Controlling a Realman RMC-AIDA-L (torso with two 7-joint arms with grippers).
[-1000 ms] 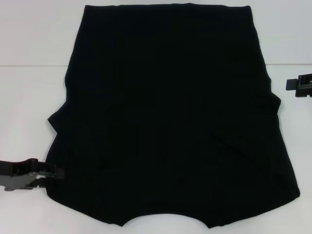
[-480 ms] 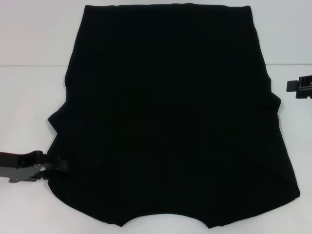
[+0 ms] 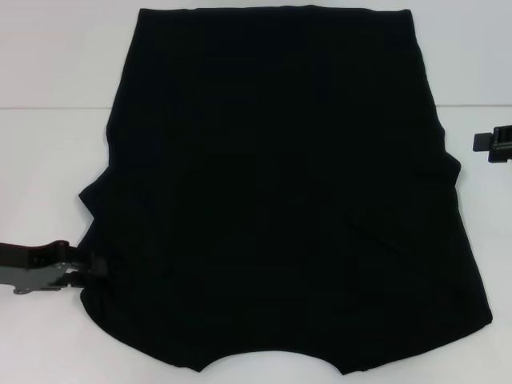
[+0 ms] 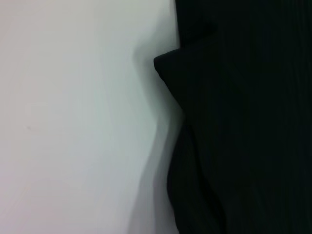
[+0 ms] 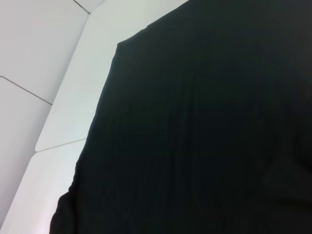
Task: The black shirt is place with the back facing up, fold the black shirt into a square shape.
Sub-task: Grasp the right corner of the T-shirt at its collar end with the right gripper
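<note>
black shirt (image 3: 280,192) lies flat on desk (image 3: 48,168), long axis near-to-far, neckline nearest | left gripper (image 3: 94,266) at its near-left edge, jaws' state cannot be told; right gripper (image 3: 490,142) apart | sleeve fold (image 4: 168,63) seen from head and left wrist

black shirt (image 4: 243,122) fills one side of the left wrist view, lying on a plain white table (image 4: 73,122) that takes up the other side. the fabric's edge runs unevenly between the two, with one rounded, pointed fold of cloth (image 4: 168,66) jutting out onto the white surface. soft creases run through the dark cloth behind that fold. a faint grey shadow lies on the table just beside the shirt's edge. no lettering shows on the visible cloth.
</note>
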